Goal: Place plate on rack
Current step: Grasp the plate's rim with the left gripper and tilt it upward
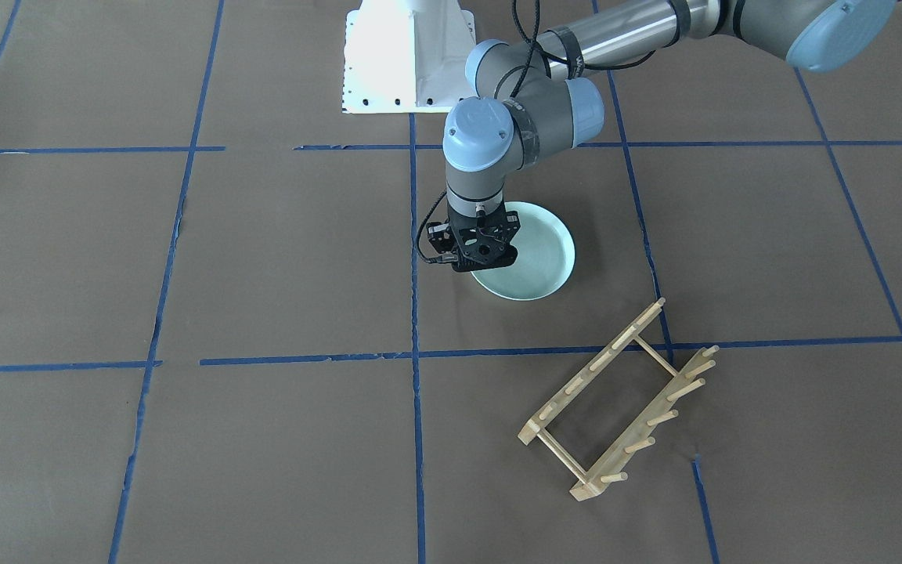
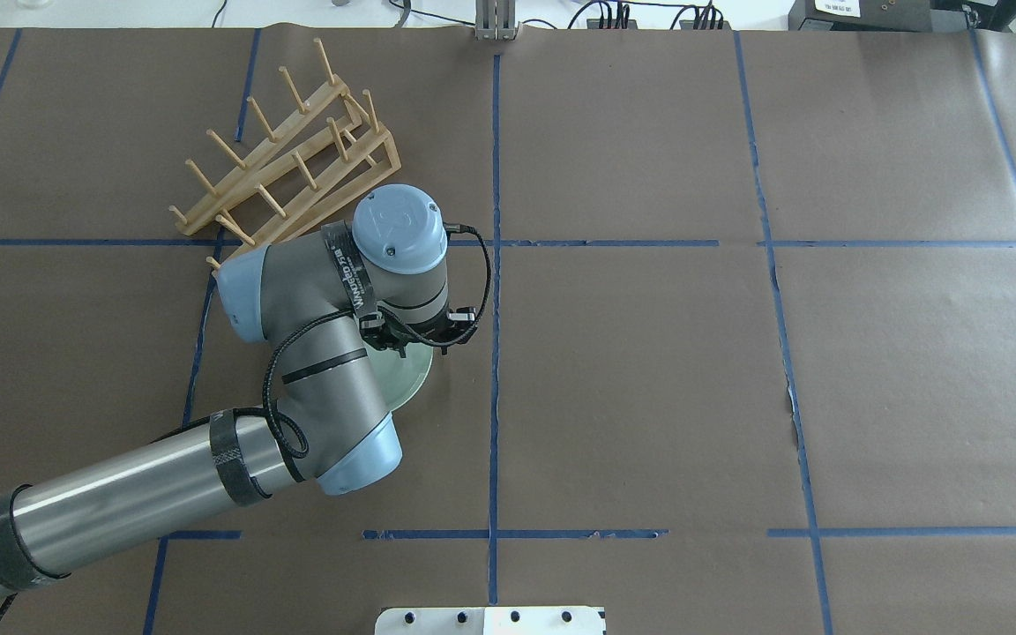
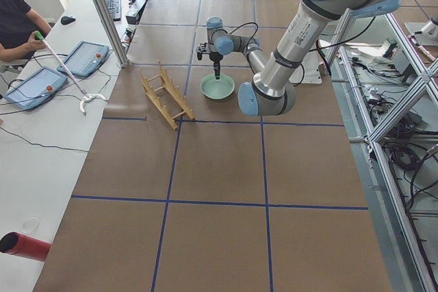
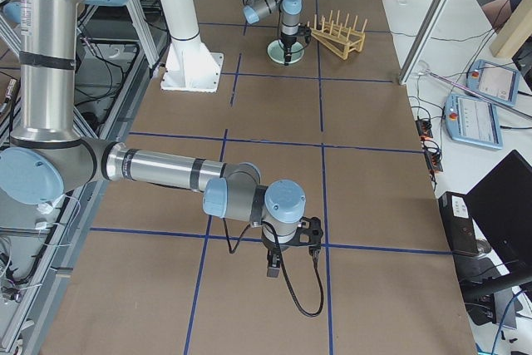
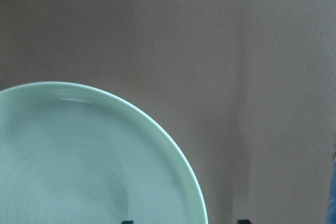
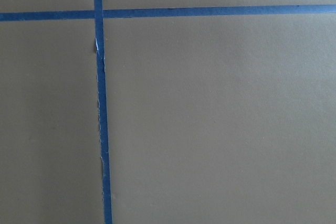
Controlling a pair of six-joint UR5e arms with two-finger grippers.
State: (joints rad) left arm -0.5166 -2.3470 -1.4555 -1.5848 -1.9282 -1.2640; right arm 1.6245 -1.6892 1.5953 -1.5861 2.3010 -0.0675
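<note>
The pale mint-green plate (image 1: 539, 262) lies flat on the brown table, partly hidden under the left arm in the overhead view (image 2: 413, 379). My left gripper (image 1: 476, 265) points straight down over the plate's edge on the robot's right side. In the left wrist view the plate (image 5: 79, 161) fills the lower left, and two dark fingertips (image 5: 126, 221) stand wide apart, one on each side of the rim, so the gripper is open. The light-wood rack (image 1: 615, 399) stands beyond the plate, empty (image 2: 287, 168). My right gripper (image 4: 271, 270) shows only in the exterior right view, low over bare table; I cannot tell its state.
The white robot pedestal (image 1: 408, 55) stands at the table's robot side. Blue tape lines (image 2: 495, 265) grid the brown table. An operators' bench with tablets (image 3: 41, 87) runs along the far side, with a person seated there. A red cylinder (image 3: 24, 245) lies on that bench.
</note>
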